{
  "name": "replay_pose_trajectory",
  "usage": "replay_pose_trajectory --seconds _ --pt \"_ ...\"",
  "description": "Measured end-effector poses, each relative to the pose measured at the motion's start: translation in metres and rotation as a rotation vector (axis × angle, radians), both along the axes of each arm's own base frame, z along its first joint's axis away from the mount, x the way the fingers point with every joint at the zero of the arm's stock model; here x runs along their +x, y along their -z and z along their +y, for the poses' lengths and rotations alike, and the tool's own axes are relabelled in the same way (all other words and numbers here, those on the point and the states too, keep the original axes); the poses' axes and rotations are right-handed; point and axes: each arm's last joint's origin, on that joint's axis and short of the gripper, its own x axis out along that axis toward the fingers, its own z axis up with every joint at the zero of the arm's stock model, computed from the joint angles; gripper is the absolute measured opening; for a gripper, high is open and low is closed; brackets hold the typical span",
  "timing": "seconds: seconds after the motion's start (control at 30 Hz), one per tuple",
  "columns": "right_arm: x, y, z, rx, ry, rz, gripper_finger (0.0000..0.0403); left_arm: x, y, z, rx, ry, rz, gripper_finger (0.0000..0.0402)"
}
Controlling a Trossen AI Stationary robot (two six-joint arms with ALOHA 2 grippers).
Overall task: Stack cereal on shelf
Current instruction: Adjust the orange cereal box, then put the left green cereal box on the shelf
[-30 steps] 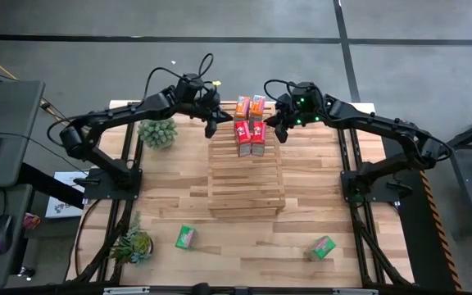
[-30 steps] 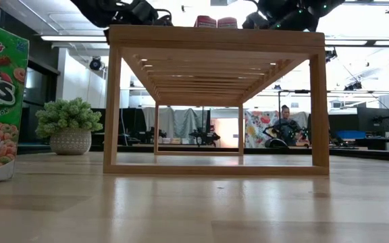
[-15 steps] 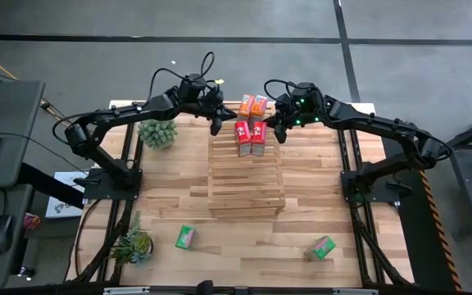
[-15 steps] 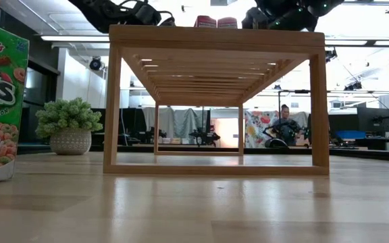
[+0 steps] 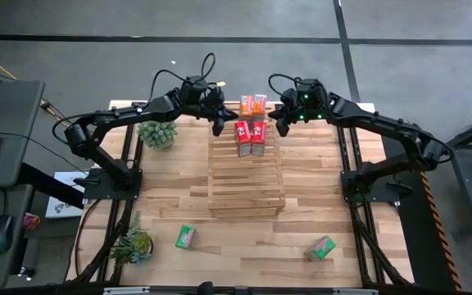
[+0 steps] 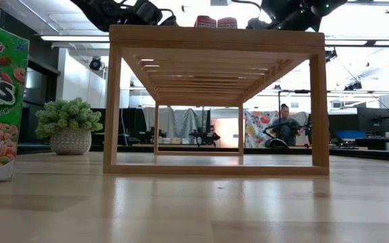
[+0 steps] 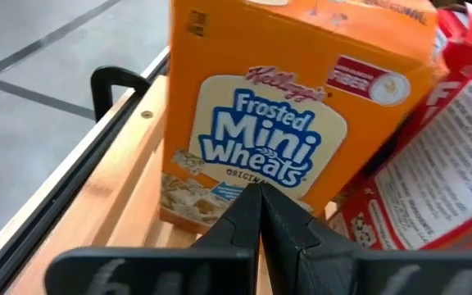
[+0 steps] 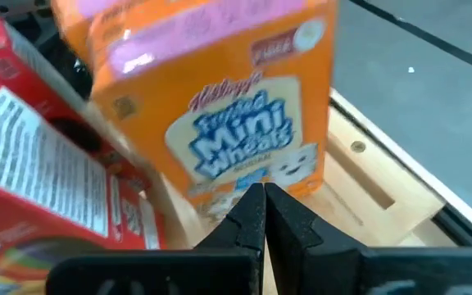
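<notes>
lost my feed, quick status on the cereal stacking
Left gripper and right gripper shut, empty, flanking shelf far end. Orange boxes and red boxes on shelf; green boxes on table. Nothing blocking.

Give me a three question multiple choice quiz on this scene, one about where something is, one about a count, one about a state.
1. Where do the two green boxes lie?
A. on the shelf
B. on the tabletop
C. in the grippers

2. How many cereal boxes stand on the shelf?
A. two
B. four
C. six

3. How are the left gripper's fingers?
A. shut, empty
B. wide open
C. clamped on a box

Answers:
1 B: the green boxes lie on the tabletop.
2 B: two orange boxes and two red boxes stand on the shelf.
3 A: the left gripper shows its fingers together, holding nothing.
</notes>
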Motion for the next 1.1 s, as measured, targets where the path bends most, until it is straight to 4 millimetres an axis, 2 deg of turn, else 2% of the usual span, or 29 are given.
replay_pose_trajectory --seconds 0.17,0.33,0.43,0.57,0.63,0.7,0.77,1.0,1.1 --pt "0.0 -0.001 -0.002 -0.018 -0.006 -0.018 0.0 0.0 0.0 0.0 -0.014 -0.028 0.003 0.0" --pt "-0.002 -0.001 -0.002 -0.045 0.01 0.006 0.0 -0.001 0.0 0.003 0.029 -0.138 0.035 0.0" --pt "-0.009 -0.007 -0.002 -0.076 0.032 0.009 0.0 -0.016 -0.008 0.009 0.051 -0.218 0.059 0.0" --pt "-0.024 -0.016 0.0 -0.086 0.081 0.017 0.0 -0.046 -0.031 0.012 0.075 -0.274 0.054 0.0" --pt "-0.032 -0.021 0.002 -0.069 0.096 0.008 0.0 -0.059 -0.045 0.008 0.059 -0.278 0.018 0.0" --pt "-0.037 -0.026 0.006 -0.041 0.115 -0.01 0.0 -0.071 -0.057 -0.005 0.029 -0.229 0.0 0.0" --pt "-0.043 -0.029 0.01 -0.005 0.13 -0.023 0.0 -0.081 -0.068 -0.028 0.021 -0.142 -0.046 0.0" --pt "-0.061 -0.039 0.025 0.091 0.137 -0.044 0.0 -0.107 -0.093 -0.132 -0.138 0.122 -0.21 0.0003" --pt "-0.066 -0.041 0.028 0.081 0.151 -0.045 0.0 -0.111 -0.105 -0.165 -0.18 0.177 -0.241 0.0024"
